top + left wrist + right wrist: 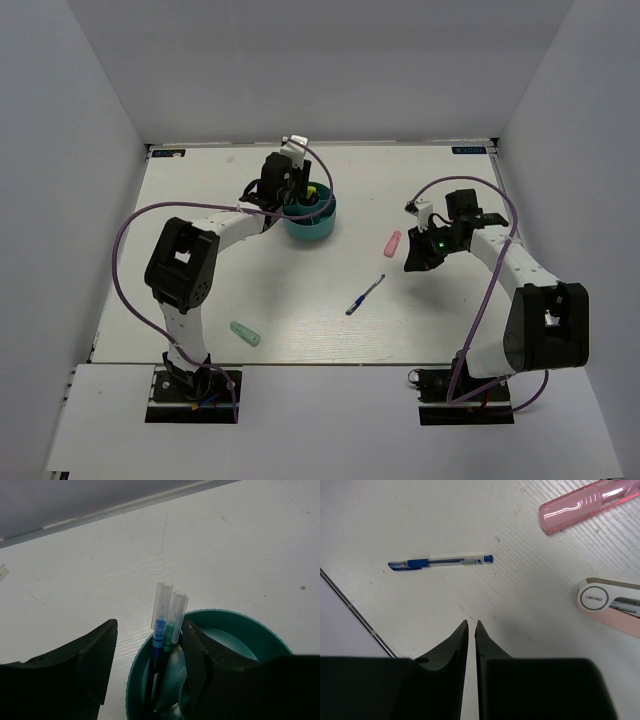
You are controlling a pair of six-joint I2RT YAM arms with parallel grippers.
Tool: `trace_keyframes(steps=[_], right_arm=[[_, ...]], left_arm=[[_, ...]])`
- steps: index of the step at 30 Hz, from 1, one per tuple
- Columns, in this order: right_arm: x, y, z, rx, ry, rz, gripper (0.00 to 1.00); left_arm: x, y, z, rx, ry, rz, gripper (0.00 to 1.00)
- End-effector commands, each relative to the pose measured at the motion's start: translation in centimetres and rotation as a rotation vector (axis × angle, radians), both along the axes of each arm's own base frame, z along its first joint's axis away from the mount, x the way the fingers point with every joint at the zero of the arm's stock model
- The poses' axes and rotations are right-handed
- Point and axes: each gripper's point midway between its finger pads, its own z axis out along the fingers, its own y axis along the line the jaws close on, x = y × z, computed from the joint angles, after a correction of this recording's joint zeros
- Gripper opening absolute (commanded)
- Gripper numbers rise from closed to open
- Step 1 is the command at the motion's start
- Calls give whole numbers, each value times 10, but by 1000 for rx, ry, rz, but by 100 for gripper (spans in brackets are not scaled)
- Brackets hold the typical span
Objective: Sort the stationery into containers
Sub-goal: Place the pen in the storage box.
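Left hand point(150, 629) spread above teal organizer point(312, 233) holding pens point(161, 626); blue pen point(365, 295), pink highlighter point(392, 243), mint marker point(245, 333) unsorted; right hand point(471, 623) closed, empty.

2 pens point(161, 625) stand in the organizer point(312, 233); highlighter point(392, 243) lies right of it.
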Motion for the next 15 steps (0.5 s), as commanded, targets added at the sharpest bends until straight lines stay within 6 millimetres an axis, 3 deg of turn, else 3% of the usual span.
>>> trace_keyframes(steps=[1,4,5,6,7,8,9,10,11,12,13,14,15], right_arm=[[1,1,3,15,-10,7,14],[1,2,5,17,-12,7,15],[2,1,6,19,-15,8,18],[0,1,6,22,-9,8,23],[0,2,6,21,-8,14,35],[1,2,7,20,-13,13,60],[3,-1,6,4,-13,2,67],[6,-1,10,-1,-20,0,76],[4,-3,8,-17,-8,-4,90],[7,-4,10,-22,-18,-1,90],[4,-2,10,-17,-10,17,90],[3,-2,12,-21,-40,70,90],[0,-1,13,-18,-40,96,90]], left_arm=[[-3,1,60,-56,-103,16,66],[-3,4,73,-62,-121,26,66],[-4,5,76,-62,-123,29,54],[-8,7,92,-75,-149,33,42],[-11,12,95,-72,-151,47,28],[-19,12,91,-87,-108,60,14],[-28,20,113,-109,-124,88,0],[-46,30,94,-41,18,112,0],[-58,33,100,-144,83,174,0],[-65,38,118,-177,105,214,0],[-75,41,116,-232,170,269,5],[-115,63,88,-140,352,334,15],[-132,68,74,-182,424,386,38]])
